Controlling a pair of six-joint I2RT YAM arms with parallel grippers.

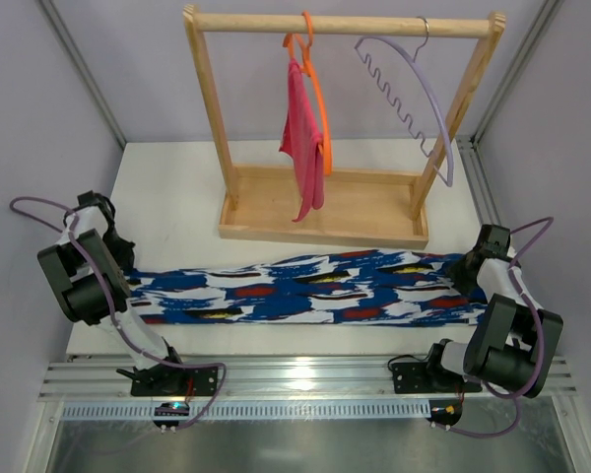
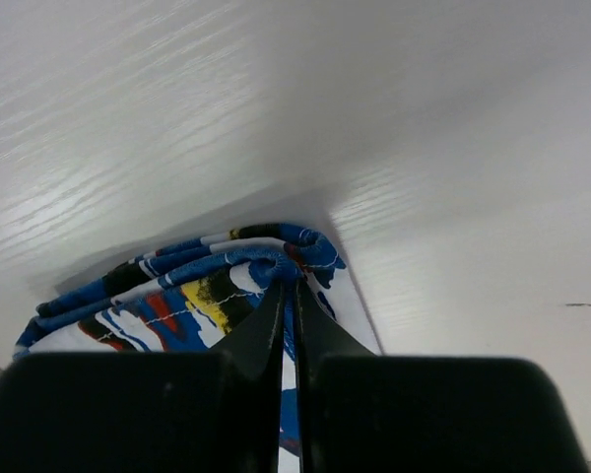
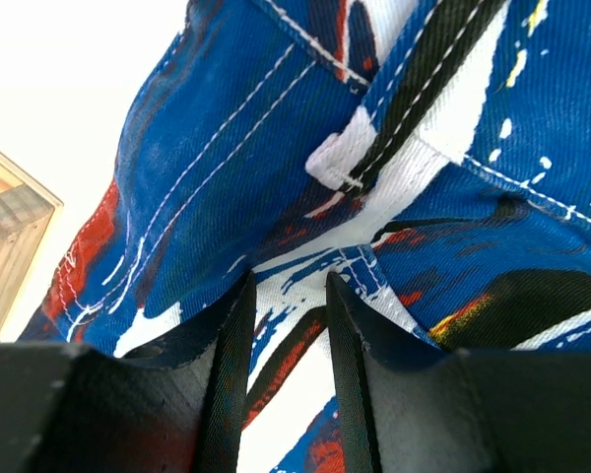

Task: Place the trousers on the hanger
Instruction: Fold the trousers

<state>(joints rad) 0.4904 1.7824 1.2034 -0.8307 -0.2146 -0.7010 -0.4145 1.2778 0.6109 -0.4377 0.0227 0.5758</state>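
Left tool [image 2: 288, 296] has its fingers pressed almost together on a small bunched fold at the 9 o'clock end of the trousers [image 1: 315, 288], which lie stretched flat across the surface [image 1: 177, 197] between the two arms. The right tool [image 3: 284, 296] sits over the waistband at the 3 o'clock end with a narrow gap full of cloth; whether its pads truly bite I cannot tell. The likeliest trouble is that thin left pinch: it takes only an edge of fabric, so the weight of a long garment could pull it free on the lift. The middle would probably sag too, and could drag over the wooden rack [image 1: 345, 22] at its base or brush the orange hanger [image 1: 320, 108] and its pink cloth [image 1: 303, 148] at 12 o'clock. The hanger [image 1: 414, 94] hangs only by its hook at about 1 o'clock, so a nudge might swing or unseat it, and its notched bar could snag the cloth. Both arms are folded, elbows raised, wrists bent down to the surface.
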